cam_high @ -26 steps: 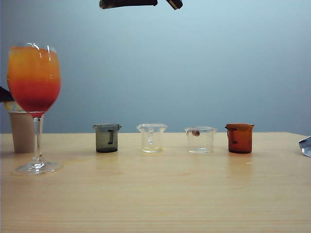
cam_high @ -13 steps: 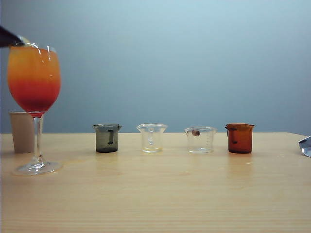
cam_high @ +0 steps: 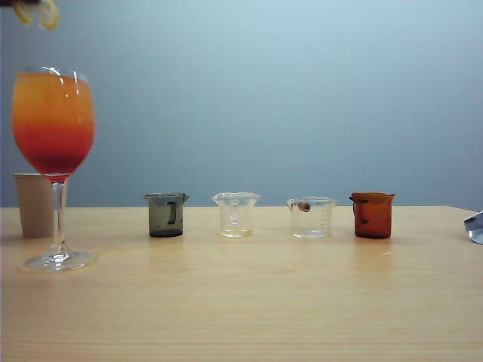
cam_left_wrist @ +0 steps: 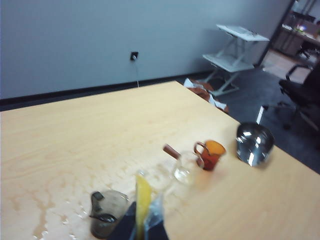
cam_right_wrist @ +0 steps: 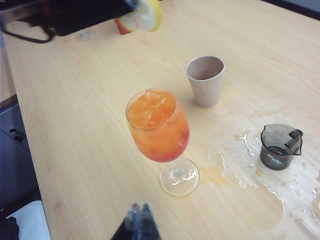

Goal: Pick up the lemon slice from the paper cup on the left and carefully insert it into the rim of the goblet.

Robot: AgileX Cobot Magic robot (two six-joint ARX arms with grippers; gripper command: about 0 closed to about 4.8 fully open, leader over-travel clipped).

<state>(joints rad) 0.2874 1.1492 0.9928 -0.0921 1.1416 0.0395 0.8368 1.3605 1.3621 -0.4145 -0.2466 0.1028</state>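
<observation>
Right now the right gripper (cam_right_wrist: pixel 140 214), nearest me, hangs with its fingers pinched together on nothing, above the table just in front of the goblet (cam_right_wrist: pixel 158 125). Behind the glass stands the paper cup (cam_right_wrist: pixel 205 80), empty. Farther off, the left gripper (cam_right_wrist: pixel 131 7) is clamped on the lemon slice (cam_right_wrist: pixel 145 15), well above the rim. So the carry is in hand; next, I'd judge, comes lowering the slice squarely onto the rim without knocking the glass
</observation>
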